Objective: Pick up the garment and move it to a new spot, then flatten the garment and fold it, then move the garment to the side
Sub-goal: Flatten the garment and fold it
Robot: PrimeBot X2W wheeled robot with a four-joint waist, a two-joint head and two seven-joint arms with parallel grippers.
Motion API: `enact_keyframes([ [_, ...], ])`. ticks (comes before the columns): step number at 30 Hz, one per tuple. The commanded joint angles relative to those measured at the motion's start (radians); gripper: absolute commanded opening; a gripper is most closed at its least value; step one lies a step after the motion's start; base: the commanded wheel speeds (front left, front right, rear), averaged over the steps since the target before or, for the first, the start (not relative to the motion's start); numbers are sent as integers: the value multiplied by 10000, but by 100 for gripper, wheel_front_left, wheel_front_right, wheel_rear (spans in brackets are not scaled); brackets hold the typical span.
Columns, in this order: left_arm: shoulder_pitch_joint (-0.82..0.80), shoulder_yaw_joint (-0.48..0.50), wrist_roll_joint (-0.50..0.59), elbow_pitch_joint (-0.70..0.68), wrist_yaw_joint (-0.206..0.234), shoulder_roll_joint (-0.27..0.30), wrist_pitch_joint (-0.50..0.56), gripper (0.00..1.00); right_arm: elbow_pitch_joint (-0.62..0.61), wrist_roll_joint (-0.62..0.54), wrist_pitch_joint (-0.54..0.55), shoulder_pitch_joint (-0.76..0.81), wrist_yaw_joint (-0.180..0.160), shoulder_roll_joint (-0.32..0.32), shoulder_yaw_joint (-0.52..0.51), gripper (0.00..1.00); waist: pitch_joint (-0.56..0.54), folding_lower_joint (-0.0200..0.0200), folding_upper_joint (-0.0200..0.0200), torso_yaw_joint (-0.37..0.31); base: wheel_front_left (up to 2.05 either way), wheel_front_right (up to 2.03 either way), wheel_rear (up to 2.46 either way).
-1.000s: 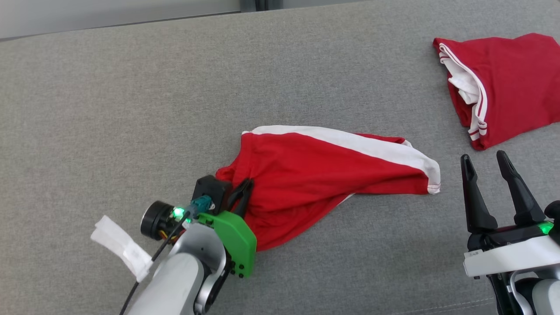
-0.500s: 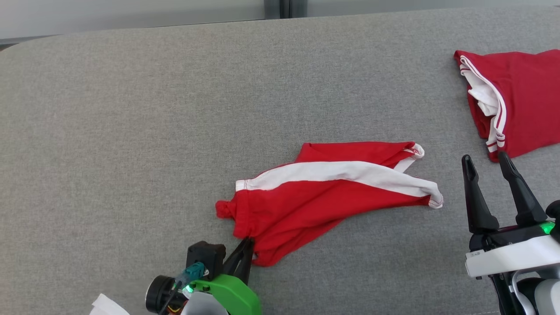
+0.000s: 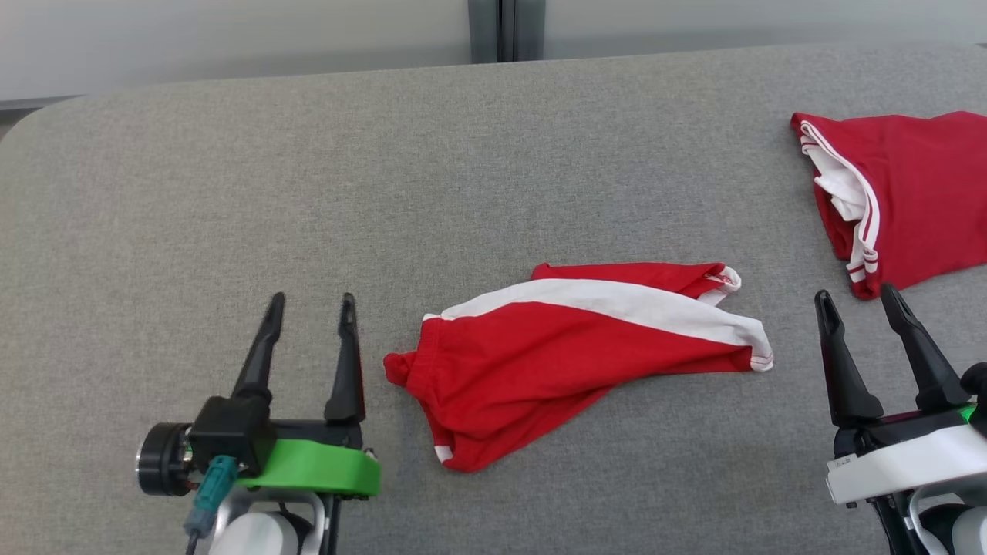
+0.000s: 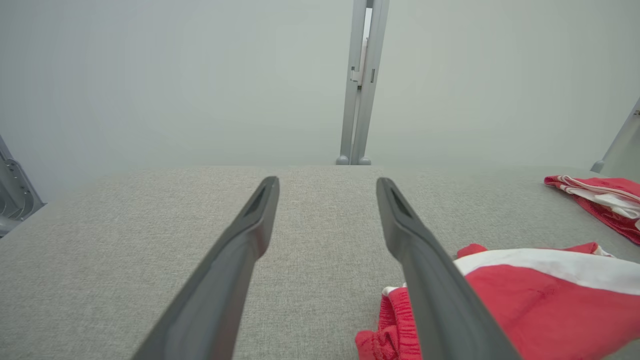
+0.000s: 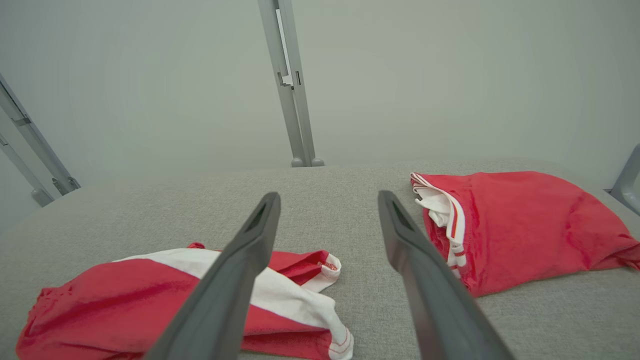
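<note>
Lying crumpled on the grey table (image 3: 231,193), the red, white-striped garment (image 3: 578,362) sits between the left pincer (image 3: 313,297) and right pincer (image 3: 856,291), both spread and empty. The right wrist view bares the white lining of a second red garment (image 5: 525,225) beyond it; the left wrist view catches just that piece's edge.

garment (image 3: 540,370) red, white band | second garment (image 3: 917,185) red, white-striped | tabletop (image 3: 231,193) grey

Head camera looks down on the grey surface (image 3: 231,193); both wrist cameras skim low, sharing the garment (image 3: 540,362).
</note>
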Motion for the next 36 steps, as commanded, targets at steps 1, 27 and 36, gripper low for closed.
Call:
enact_keyframes([
  [1, -80, 178, 24, -52, 80, 148, -102, 100, -77, -30, 54, 135, 0, -57, -36, 100, -119, 0, 0, -12, 0, 0, 0],
  [27, 381, 674, -277, -303, 79, 1177, 432, 100, -348, 79, 407, 459, 0, 0, -48, 100, -402, 0, 0, -21, 0, 0, 0],
  [36, -518, 88, -433, -197, -502, 1160, 1303, 100, -347, 123, 394, 282, 0, -4, -47, 100, -114, 0, 0, -16, 0, 0, 0],
])
